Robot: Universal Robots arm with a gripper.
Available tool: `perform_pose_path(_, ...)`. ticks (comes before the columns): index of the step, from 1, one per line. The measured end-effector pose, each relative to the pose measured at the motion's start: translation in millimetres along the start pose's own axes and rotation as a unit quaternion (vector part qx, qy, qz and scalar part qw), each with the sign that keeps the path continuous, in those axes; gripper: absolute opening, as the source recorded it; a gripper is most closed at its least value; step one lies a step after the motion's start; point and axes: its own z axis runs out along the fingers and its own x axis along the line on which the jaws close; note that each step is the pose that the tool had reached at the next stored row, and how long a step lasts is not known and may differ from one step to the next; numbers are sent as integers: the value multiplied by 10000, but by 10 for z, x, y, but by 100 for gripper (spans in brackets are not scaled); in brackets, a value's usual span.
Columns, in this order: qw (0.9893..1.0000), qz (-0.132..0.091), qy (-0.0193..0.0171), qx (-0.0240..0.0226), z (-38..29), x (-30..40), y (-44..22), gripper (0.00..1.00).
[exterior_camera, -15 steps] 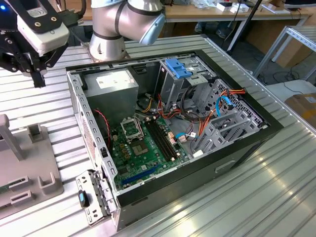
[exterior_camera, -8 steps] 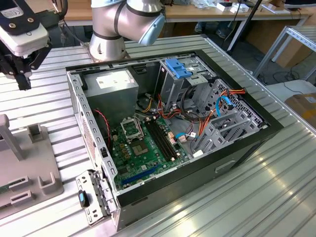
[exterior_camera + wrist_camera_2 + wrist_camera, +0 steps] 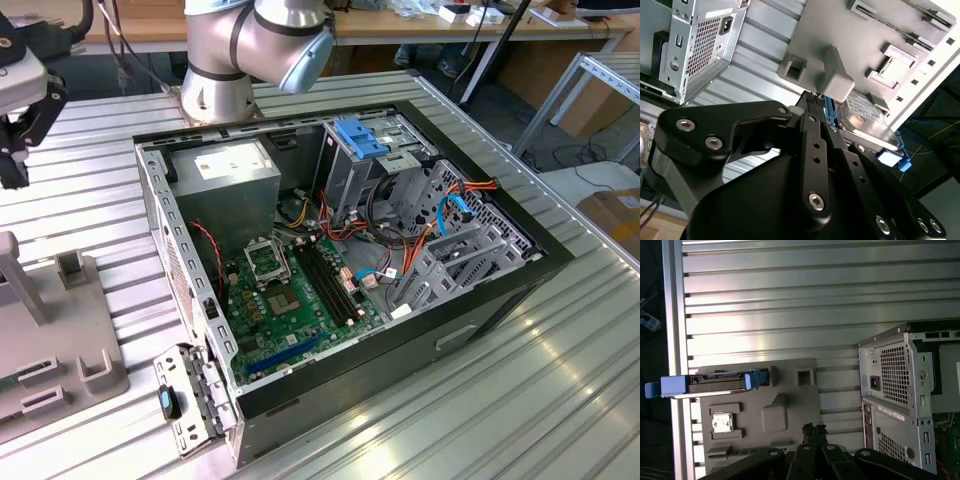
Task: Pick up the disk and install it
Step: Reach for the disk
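Note:
The disk (image 3: 717,382) stands on its edge in a slot of the grey fixture plate (image 3: 790,405), dark with blue side rails, and one blue rail end reaches past the table edge. The second wrist view shows the disk (image 3: 865,117) beyond the fingers, behind a grey post. In both wrist views my gripper (image 3: 814,429) hangs above the fixture plate, apart from the disk, with its fingertips close together and nothing between them. In the exterior view the gripper (image 3: 14,170) is high at the far left, over the fixture plate (image 3: 60,350).
An open computer case (image 3: 500,300) lies on the ribbed metal table (image 3: 560,400) at the exterior view's centre, with a motherboard (image 3: 290,310), a grey power supply (image 3: 225,170) and a drive cage with a light-blue latch (image 3: 360,135). The arm's base (image 3: 220,90) stands behind it.

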Motion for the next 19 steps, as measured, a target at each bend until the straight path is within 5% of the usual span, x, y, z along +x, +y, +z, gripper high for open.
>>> perform_pose_path(9, 10000, 0, 0, 0, -8, 452, -34, 11)
perform_pose_path(13, 10000, 0, 0, 0, -8, 563, -43, 11)
perform_pose_path(16, 10000, 1, 0, 0, -4, 754, -57, 11)
perform_pose_path(19, 10000, 0, 0, 1, 3, 835, -64, 11)
